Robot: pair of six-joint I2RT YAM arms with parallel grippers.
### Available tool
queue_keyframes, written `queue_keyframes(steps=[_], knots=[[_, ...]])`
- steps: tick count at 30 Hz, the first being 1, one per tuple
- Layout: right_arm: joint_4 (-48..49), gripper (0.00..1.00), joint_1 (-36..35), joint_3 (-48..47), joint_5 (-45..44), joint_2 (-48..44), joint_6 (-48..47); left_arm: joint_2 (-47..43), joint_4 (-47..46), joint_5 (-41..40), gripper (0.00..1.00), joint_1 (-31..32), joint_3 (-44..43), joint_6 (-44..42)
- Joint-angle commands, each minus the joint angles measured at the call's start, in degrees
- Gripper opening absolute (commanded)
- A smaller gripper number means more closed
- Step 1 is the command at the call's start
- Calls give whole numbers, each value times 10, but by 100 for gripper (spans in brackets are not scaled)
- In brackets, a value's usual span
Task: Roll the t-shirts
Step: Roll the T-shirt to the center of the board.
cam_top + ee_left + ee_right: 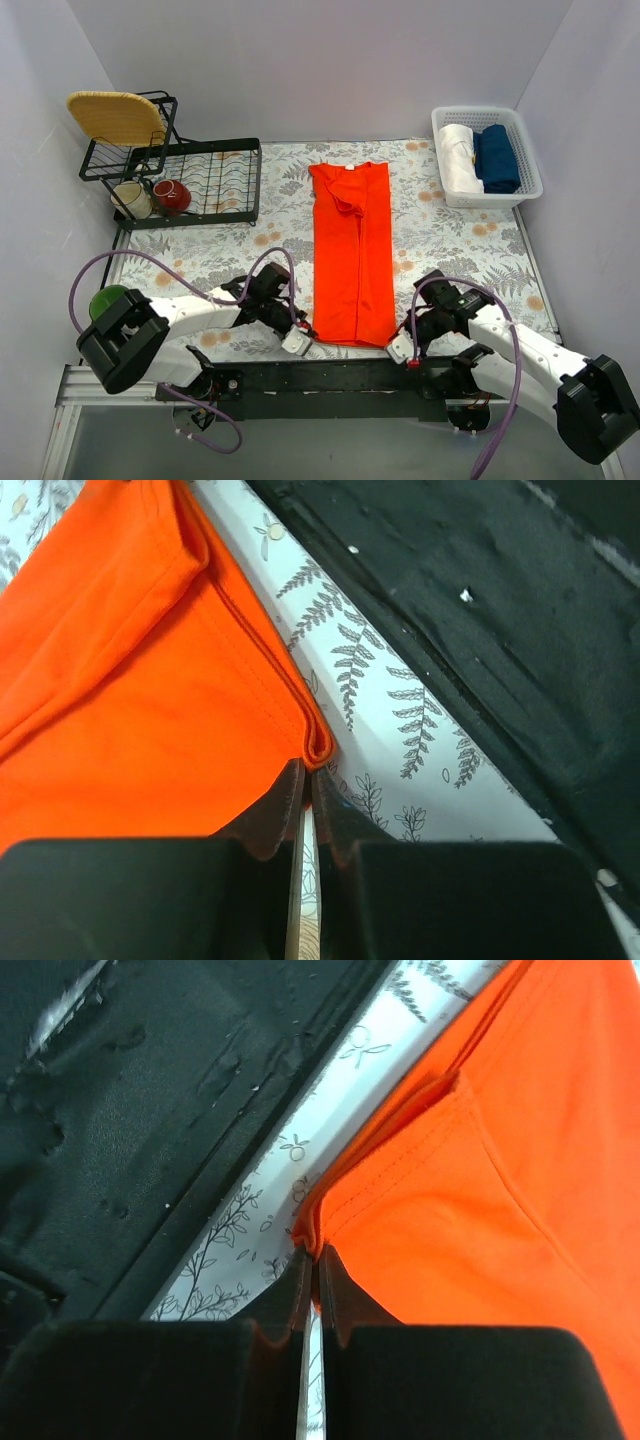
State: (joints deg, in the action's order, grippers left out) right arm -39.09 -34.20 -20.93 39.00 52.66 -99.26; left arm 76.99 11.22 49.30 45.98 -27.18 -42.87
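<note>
- Top external view, far L: wire dish rack [200,180] w/ a woven plate [117,117], a pale cup [131,199] & a red cup [172,196]. Not my job, so I ignore them.
- My left gripper [308,780]: jaws nearly closed, only a sliver btwn them. The very tips nip the near-L hem corner of the t-shirt [350,250].
- T-shirt lies mid-table on the floral cloth [450,240], folded lengthwise into a long narrow strip. Collar at the far end, hem toward my bases. Mostly flat, w/ one small ruck up near the collar.
- My right gripper [312,1260]: same story. Jaws almost together, near-R hem corner caught btwn the tips.
- Far R: white basket [478,110] w/ a white bundle [460,157] & a dark blue bundle [497,158] side by side inside.
- Progress, as I judge it: the narrowing fold looks done & both hem corners are gripped. No roll yet, not a single turn. Whole length is left to roll, hem to collar, so it's early.
</note>
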Motion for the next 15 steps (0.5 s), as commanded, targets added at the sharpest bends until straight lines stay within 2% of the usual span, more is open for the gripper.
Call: queue_keyframes(steps=[1, 2, 4, 5, 7, 9, 12, 15], knots=[[-83, 4, -2, -59, -2, -26, 93, -54, 9, 2, 0, 3, -15, 142], [-84, 3, -2, -63, -2, -29, 134, -60, 7, -2, 0, 3, -17, 189], [-85, 2, -2, -75, 1, -34, 167, -68, 5, -10, 0, 3, -25, 233], [-83, 2, -2, -83, 4, -34, 180, -69, -6, -13, 0, 3, -26, 287], [-64, 1, -3, -92, 6, -25, 248, -75, -26, -30, 0, 3, -24, 345], [-29, 1, -3, -104, 0, 1, 329, -81, -72, -66, 0, 3, -18, 440], [-8, 1, -1, -120, -8, 30, 388, -98, -109, -90, 0, -2, -1, 521], [26, 1, -2, -119, -14, 31, 462, -106, -118, -109, 0, -20, -5, 561]])
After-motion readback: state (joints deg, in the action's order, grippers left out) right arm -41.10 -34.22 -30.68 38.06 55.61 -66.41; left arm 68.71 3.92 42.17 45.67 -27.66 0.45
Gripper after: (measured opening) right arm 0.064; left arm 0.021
